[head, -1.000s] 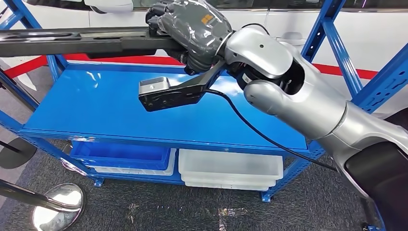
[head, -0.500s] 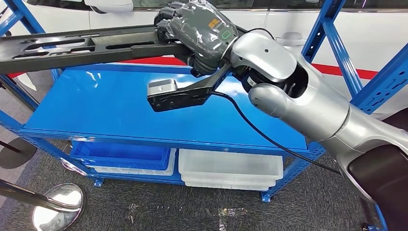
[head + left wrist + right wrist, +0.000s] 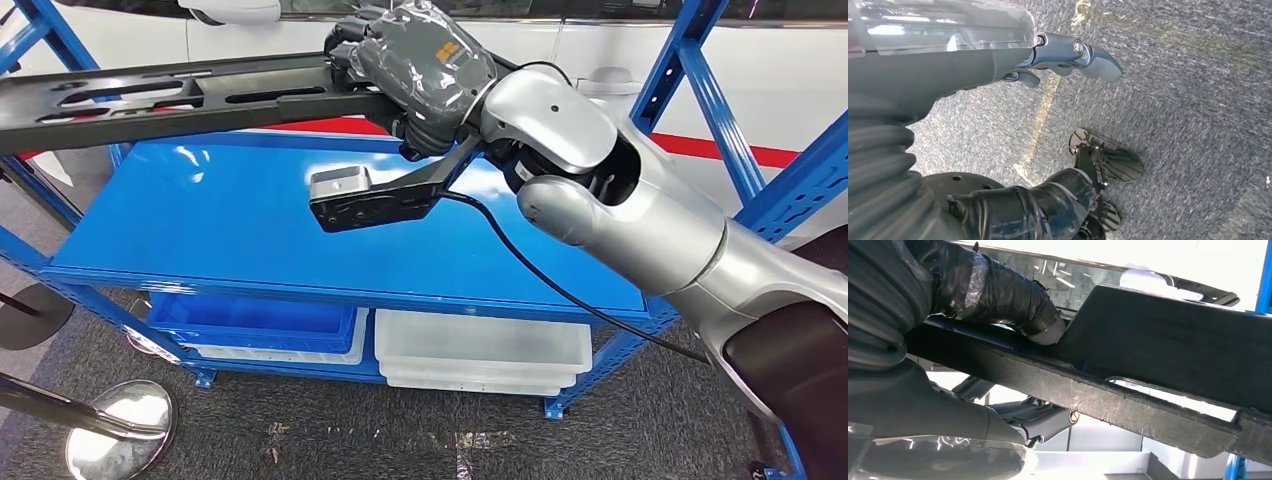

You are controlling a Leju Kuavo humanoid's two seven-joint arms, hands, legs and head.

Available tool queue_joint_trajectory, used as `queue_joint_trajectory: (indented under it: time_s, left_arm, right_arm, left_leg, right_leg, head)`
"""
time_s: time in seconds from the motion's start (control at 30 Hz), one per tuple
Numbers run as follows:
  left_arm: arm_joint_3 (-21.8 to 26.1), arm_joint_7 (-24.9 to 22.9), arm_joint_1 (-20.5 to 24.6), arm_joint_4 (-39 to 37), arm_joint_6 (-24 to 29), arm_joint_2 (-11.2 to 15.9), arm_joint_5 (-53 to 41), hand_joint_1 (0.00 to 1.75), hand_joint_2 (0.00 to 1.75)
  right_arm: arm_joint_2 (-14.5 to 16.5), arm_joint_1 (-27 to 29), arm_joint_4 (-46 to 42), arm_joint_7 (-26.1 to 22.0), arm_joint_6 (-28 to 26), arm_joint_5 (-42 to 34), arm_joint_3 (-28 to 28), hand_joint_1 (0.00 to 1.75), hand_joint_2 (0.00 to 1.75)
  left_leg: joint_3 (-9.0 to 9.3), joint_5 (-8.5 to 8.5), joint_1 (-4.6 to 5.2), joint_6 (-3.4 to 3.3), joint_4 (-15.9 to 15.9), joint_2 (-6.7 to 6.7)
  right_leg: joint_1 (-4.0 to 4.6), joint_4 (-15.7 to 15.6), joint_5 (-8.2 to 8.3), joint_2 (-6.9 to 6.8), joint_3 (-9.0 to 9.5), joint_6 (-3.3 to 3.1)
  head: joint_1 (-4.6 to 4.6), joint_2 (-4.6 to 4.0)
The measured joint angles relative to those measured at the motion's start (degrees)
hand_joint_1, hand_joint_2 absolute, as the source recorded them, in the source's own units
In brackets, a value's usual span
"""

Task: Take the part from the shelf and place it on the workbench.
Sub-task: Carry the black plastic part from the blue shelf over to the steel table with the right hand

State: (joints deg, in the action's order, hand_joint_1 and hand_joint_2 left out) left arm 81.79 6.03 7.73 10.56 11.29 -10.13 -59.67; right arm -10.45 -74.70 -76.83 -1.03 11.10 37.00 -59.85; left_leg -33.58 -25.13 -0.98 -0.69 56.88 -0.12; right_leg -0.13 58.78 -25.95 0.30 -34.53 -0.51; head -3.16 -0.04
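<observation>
Right hand [image 3: 415, 70] gripping one long black part [image 3: 170, 100], above one blue shelf [image 3: 230, 220], left hand [image 3: 1068, 55] loosely open, empty.

the left hand [image 3: 998, 65] hung above grey carpeted floor [image 3: 1198, 90], its fingers [image 3: 1098, 62] apart and holding nothing.

The part [image 3: 150, 100] looks like matt black, rough-edged moulded material. The shelf [image 3: 230, 230] is glossy blue painted metal. The right hand [image 3: 420, 70] has a smooth grey shell under shiny clear film. Translucent plastic bins [image 3: 480, 350] sit low; the floor [image 3: 330, 430] is coarse grey carpet.
</observation>
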Motion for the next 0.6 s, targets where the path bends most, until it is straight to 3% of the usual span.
queue_joint_trajectory:
  time_s: [0.07,0.13,0.2,0.57,0.6]
  left_arm:
    - [0.0,0.0,0.0,0.0,0.1,0.0,0.0,0.00,1.75]
    - [0.0,-0.1,0.1,0.0,0.2,-0.1,0.0,0.00,1.75]
    - [0.0,-0.2,0.0,0.0,0.3,-0.1,-0.1,0.00,1.75]
    - [0.0,-0.2,0.1,0.0,0.4,0.0,-0.1,0.00,1.75]
    - [0.0,-0.2,0.1,0.0,0.5,0.0,-0.1,0.00,1.75]
  right_arm:
    - [-0.1,-0.1,0.0,0.0,0.0,0.0,0.0,1.75,1.75]
    - [-0.3,0.1,0.0,0.0,-0.1,0.0,0.1,1.75,1.75]
    - [-0.3,0.3,0.0,0.0,0.0,0.0,0.1,1.75,1.75]
    - [-0.4,0.5,0.0,-0.1,0.0,0.0,0.1,1.75,1.75]
    - [-0.5,0.6,0.0,-0.1,0.0,0.0,0.1,1.75,1.75]
  left_leg:
    - [0.60,0.74,-0.46,-0.29,-1.2,0.25]
    - [0.65,0.87,-0.55,-0.33,-1.4,0.37]
    - [0.63,0.86,-0.61,-0.31,-1.4,0.39]
    - [0.56,0.85,-0.70,-0.30,-1.3,0.38]
    - [0.46,0.72,-0.94,-0.09,-1.0,0.33]
  right_leg:
    - [-0.01,3.3,-2.49,0.00,-1.34,0.49]
    - [-0.46,10.2,-5.82,-0.02,-4.31,1.04]
    - [-0.85,14.5,-7.20,-0.03,-6.25,1.42]
    - [-1.14,15.5,-6.91,-0.06,-6.81,1.72]
    - [-1.46,13.6,-5.38,-0.08,-5.89,2.07]
  head:
    - [0.20,0.00]
    - [0.30,0.00]
    - [0.27,0.00]
    - [0.30,0.00]
    - [0.31,0.00]
